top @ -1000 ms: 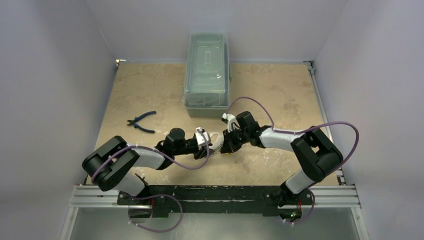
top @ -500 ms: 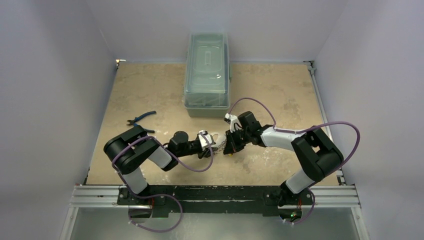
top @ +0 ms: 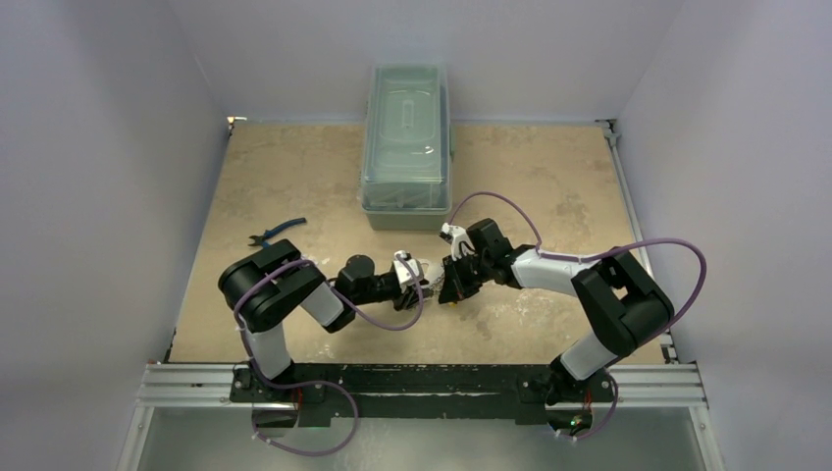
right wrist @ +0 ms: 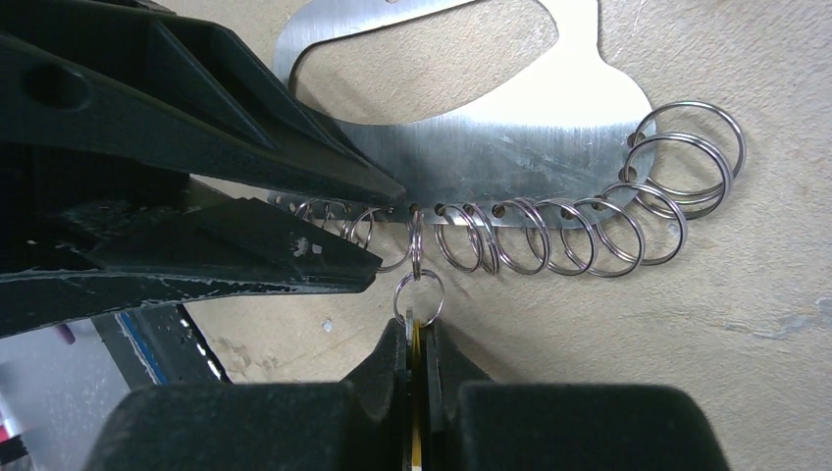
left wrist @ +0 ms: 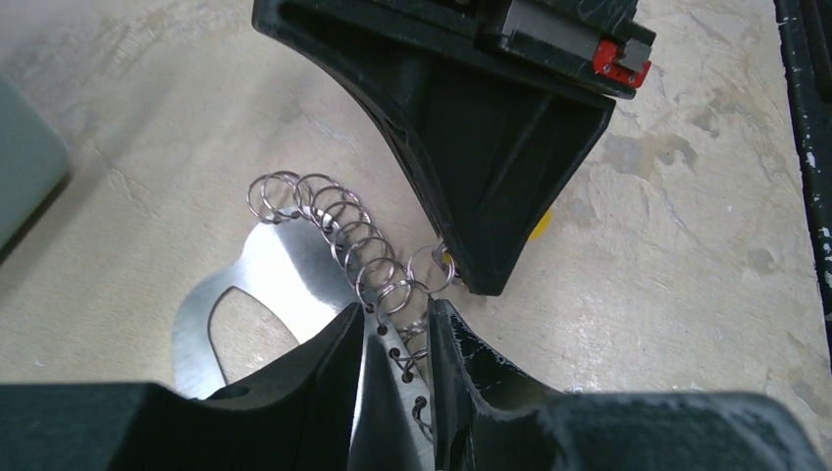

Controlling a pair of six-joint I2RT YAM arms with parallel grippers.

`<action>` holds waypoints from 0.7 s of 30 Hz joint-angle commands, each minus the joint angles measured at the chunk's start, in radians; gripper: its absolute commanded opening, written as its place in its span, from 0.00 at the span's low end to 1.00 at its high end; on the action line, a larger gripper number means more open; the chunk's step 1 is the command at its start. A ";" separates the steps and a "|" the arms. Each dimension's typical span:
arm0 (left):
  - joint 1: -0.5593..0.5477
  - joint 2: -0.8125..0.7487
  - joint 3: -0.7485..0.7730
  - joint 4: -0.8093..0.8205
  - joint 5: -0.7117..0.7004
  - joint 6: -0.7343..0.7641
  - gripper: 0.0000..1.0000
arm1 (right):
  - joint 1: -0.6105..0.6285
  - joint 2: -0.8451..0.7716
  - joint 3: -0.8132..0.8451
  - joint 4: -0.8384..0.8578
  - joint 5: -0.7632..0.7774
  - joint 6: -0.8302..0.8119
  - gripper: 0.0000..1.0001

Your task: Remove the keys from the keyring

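Note:
The keyring (right wrist: 510, 147) is a flat silvery plate with an oval cut-out, lying on the table. A row of small wire rings (right wrist: 589, 235) hangs from holes along its edge. My left gripper (left wrist: 394, 309) is part open around that holed edge of the keyring (left wrist: 285, 265). My right gripper (right wrist: 417, 329) is shut on a yellow-headed key (right wrist: 416, 392) and a thin silvery piece beside it. A small ring (right wrist: 419, 297) links them to the row. In the top view both grippers, left (top: 417, 280) and right (top: 448, 289), meet at the table's middle. No other keys show.
Blue-handled pliers (top: 277, 238) lie on the table to the left. A pale green lidded plastic box (top: 406, 147) stands at the back centre. White walls enclose the table on three sides. The rail with the arm bases (top: 422, 383) runs along the near edge.
The left arm's elbow has swung in toward the centre, and its gripper has shifted slightly right, toward the right gripper. The right arm has barely moved.

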 commanded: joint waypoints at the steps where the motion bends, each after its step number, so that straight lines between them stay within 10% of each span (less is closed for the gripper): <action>1: -0.004 0.028 0.016 0.031 0.033 -0.048 0.29 | -0.002 -0.001 0.026 0.007 -0.002 0.003 0.00; 11: -0.003 0.084 0.042 0.048 -0.011 -0.079 0.27 | -0.002 -0.008 0.018 0.014 -0.007 0.005 0.00; 21: -0.002 0.041 0.045 -0.028 0.037 -0.032 0.04 | -0.003 -0.022 0.011 0.019 -0.010 0.008 0.00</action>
